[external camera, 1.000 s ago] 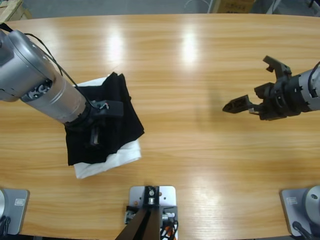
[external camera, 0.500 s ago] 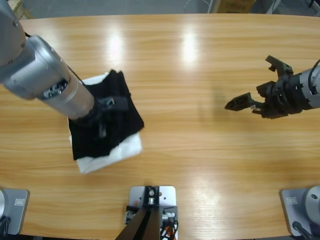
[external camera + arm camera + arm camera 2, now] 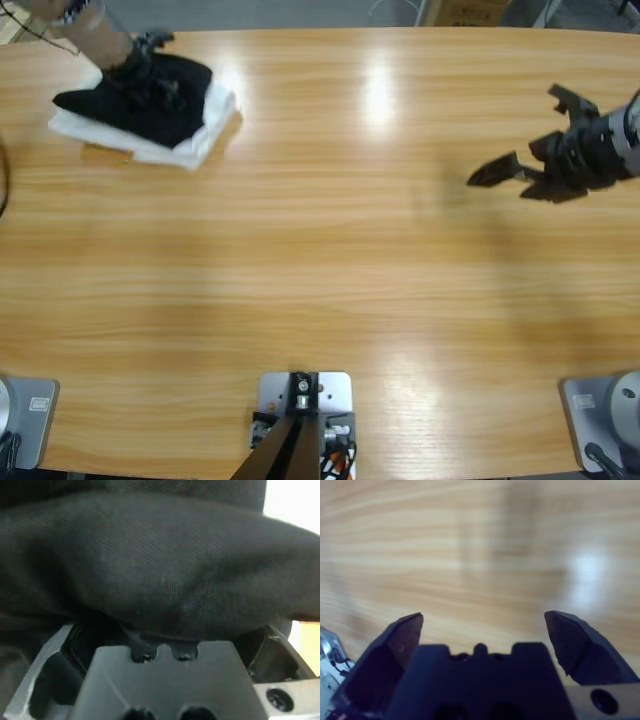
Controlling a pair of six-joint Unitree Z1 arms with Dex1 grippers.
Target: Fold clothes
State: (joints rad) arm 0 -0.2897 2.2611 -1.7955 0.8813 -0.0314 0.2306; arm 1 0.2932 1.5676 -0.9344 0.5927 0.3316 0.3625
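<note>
Left jaws: the left gripper [image 3: 150, 75] is pressing into the black polo shirt [image 3: 140, 95]; in the left wrist view dark cloth [image 3: 150, 575] is filling the space between the jaws and covering their tips, so I cannot tell whether they are clamping it or only resting against it.
Right jaws: the right gripper [image 3: 535, 150] is hanging spread wide with nothing between its jaws, over bare wood; in the right wrist view [image 3: 482, 630] both tips are showing well apart.
Shirt: it is lying folded at the table's far left corner, on top of a white folded garment [image 3: 195, 145] whose edges are sticking out beneath it.
Hidden on the shirt: collar, buttons and lettering are not showing in any view.
Left arm: it is entering at the upper left corner, mostly cut off by the frame and blurred.
Right arm: it is coming in from the right edge, only its wrist showing.
Table [image 3: 330, 280]: its far edge is showing along the top.
</note>
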